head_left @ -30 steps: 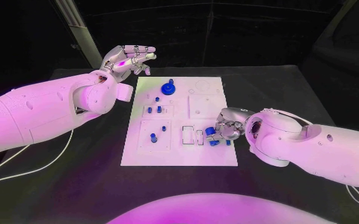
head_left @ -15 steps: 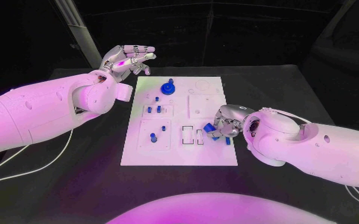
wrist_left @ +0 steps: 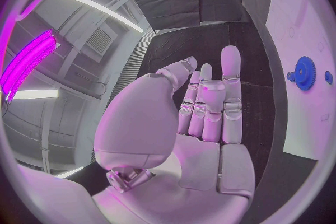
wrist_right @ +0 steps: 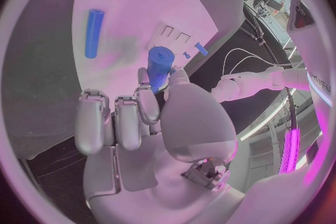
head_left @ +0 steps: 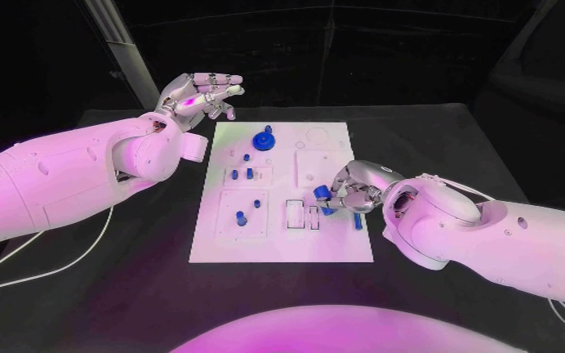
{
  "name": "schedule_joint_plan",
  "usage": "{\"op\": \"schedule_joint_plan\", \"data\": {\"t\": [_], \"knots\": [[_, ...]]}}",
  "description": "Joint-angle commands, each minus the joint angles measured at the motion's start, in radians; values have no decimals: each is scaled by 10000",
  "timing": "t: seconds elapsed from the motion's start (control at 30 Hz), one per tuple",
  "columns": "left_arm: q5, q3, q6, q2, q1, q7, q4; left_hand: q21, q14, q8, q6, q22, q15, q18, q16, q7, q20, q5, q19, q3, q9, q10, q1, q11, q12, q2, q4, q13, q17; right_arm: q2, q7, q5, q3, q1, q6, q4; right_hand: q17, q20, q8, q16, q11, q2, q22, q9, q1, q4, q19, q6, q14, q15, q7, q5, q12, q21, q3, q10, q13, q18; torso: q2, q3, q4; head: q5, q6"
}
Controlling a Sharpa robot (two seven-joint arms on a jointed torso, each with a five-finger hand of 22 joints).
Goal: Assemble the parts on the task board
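Observation:
The white task board [head_left: 282,243] lies mid-table. My right hand [head_left: 349,192] hovers over its right side and pinches a short blue cylinder [head_left: 322,198] between thumb and finger; the right wrist view shows the cylinder [wrist_right: 159,64] upright above the board [wrist_right: 140,0]. A blue pin [head_left: 357,221] lies loose on the board beside that hand, seen too as the pin [wrist_right: 94,32]. My left hand [head_left: 200,96] is raised beyond the board's far left corner, fingers apart and holding nothing, as its palm [wrist_left: 203,123] shows.
A blue gear [head_left: 265,139] stands near the board's far edge, also the gear [wrist_left: 304,73]. Several small blue pegs [head_left: 242,173] stand in the left blocks. Two rectangular slots [head_left: 303,212] sit just left of the right hand.
My right hand has lifted the blue cylinder and moved away from the board's near edge towards the slots, leaving the blue pin lying behind. The left hand has stayed put.

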Motion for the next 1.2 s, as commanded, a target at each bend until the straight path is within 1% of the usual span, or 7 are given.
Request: {"op": "schedule_joint_plan", "data": {"t": [0.03,0.33,0.63,0.8,1.03,1.13,1.2], "knots": [[33,7,128,9,13,21,14,-33,-97,37,16,-14,2,58,-46,66,13,29,-30,29,-16,-68,12,17,32,-3,-57,-9,-17,43,564,550,4,13,-886,60,702,-17,-18,20,-4,1,268,18,-31,40,101,277,694,-90,-230,56,16,40,-18,89,-8,-179,9,-2,8,15,4],[33,5,136,25,13,13,19,-33,-97,37,16,-14,2,58,-46,66,13,29,-30,29,-16,-68,12,17,32,-3,-57,-9,-17,573,519,1555,5,16,367,-155,698,-46,-24,20,-43,183,306,134,-296,94,116,422,690,-121,-279,69,-60,57,-127,109,-32,-187,5,-20,4,44,-20],[33,4,130,44,14,1,23,-40,-107,45,9,-19,0,62,-46,64,13,41,-34,71,-15,-86,54,14,55,23,-92,-13,-28,1081,156,1867,5,18,1170,-423,690,-67,-1,15,-78,217,304,213,-356,74,115,541,687,-147,-323,17,-15,54,-181,147,35,-186,13,-22,22,88,-61],[33,4,137,50,15,-3,22,-41,-111,50,7,-19,-2,63,-46,65,11,45,-35,97,-14,-92,78,14,66,40,-110,-15,-33,1250,-88,1930,5,19,1313,-555,678,-79,1,8,-92,218,302,253,-399,76,113,585,683,-160,-341,-32,-48,52,-223,143,21,-186,15,-20,13,119,-63],[33,4,143,66,15,-6,16,-41,-113,50,7,-19,-2,64,-48,65,11,46,-35,101,-14,-93,81,14,67,43,-113,-15,-38,1469,-352,1685,6,20,1002,-781,639,-96,-24,-17,-107,237,308,321,-553,90,114,623,673,-175,-357,-149,-126,51,-326,127,-17,-188,22,-11,1,138,-74],[33,4,147,75,15,-9,11,-41,-113,50,7,-19,-2,64,-48,65,11,46,-35,101,-14,-93,81,14,67,43,-113,-15,-38,1554,-446,1442,6,21,838,-853,616,-109,-69,-32,-118,270,304,419,-806,86,112,650,668,-184,-369,-774,-192,45,-507,127,-30,-188,11,-9,8,141,-87],[33,4,149,76,15,-10,8,-41,-113,50,7,-19,-2,64,-48,65,11,46,-35,101,-14,-93,81,14,67,43,-113,-15,-38,1581,-475,1315,7,21,774,-867,570,-117,-101,-62,-115,306,293,487,-1094,49,107,659,658,-187,-375,-1604,-266,35,-692,114,-62,-185,10,-10,7,138,-88]]}}
